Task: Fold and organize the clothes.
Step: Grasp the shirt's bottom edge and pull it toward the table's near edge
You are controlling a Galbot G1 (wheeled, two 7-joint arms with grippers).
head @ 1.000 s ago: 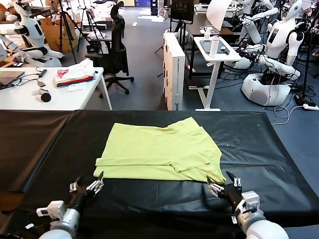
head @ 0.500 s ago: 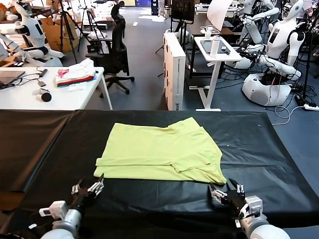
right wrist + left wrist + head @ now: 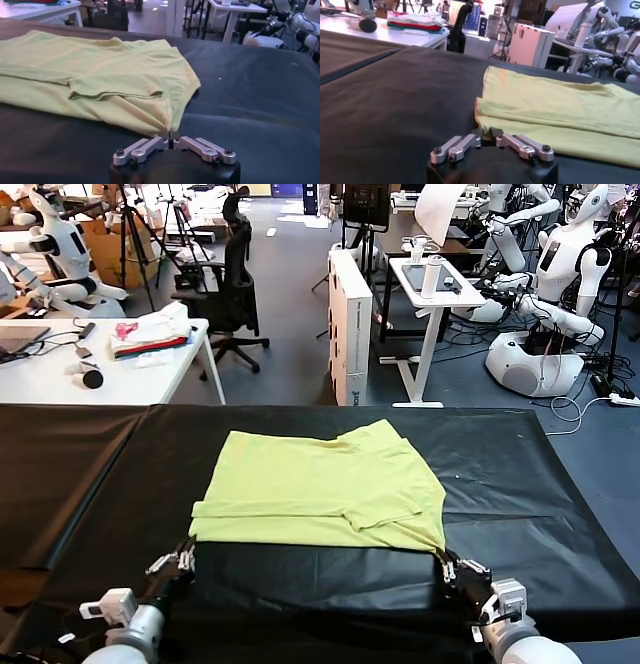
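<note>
While the T-shirt [image 3: 320, 489] lies half-folded mid-table [image 3: 520, 474], your left pincer [image 3: 178, 562] and right pincer [image 3: 452, 568] have each clamped a near corner of its hem; a second ago both stood open, just short of the cloth; lift unevenly and a thin pinch may slip, dragging the fold askew.

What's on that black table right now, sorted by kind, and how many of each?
Yellow-green T-shirt: 1
Grippers, both shut on the shirt's near corners: 2, the left gripper and the right gripper
Total: 3
</note>
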